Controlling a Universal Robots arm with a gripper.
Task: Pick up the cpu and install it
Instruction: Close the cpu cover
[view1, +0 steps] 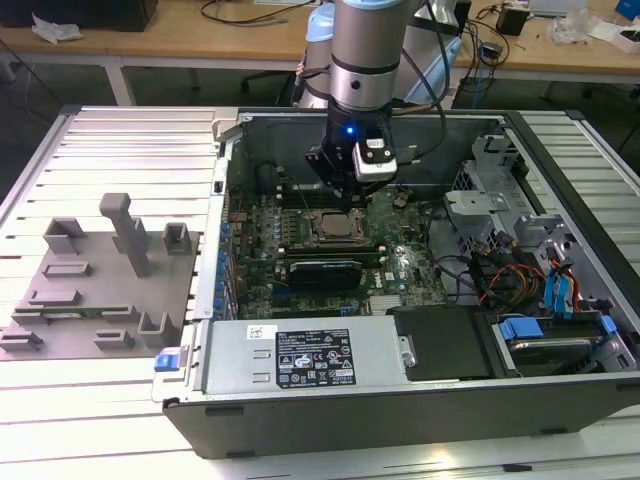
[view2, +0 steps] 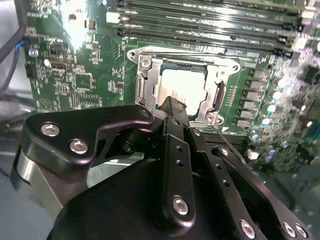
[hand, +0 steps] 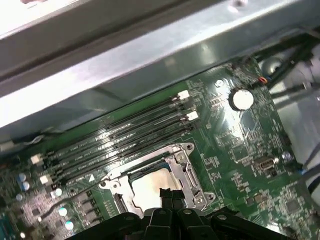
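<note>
The cpu (view2: 183, 84), a flat square with a silvery-white top, lies inside the metal-framed socket (view2: 146, 86) on the green motherboard (view2: 75, 75). In the first wrist view the cpu (hand: 150, 189) sits in the same frame (hand: 186, 165). My gripper (view2: 172, 106) hangs just over the cpu, its two black fingertips (hand: 167, 194) pressed together with nothing between them. Whether they touch the cpu I cannot tell. In the exterior view my gripper (view1: 347, 203) stands above the socket (view1: 335, 228) inside the open computer case (view1: 400, 400).
Memory slots (hand: 125, 137) run beside the socket. A grey fixture plate (view1: 100, 290) with upright posts lies at the exterior view's left. A power supply (view1: 305, 355) sits at the case front, and drive bays with blue and orange cables (view1: 545, 290) are at the right.
</note>
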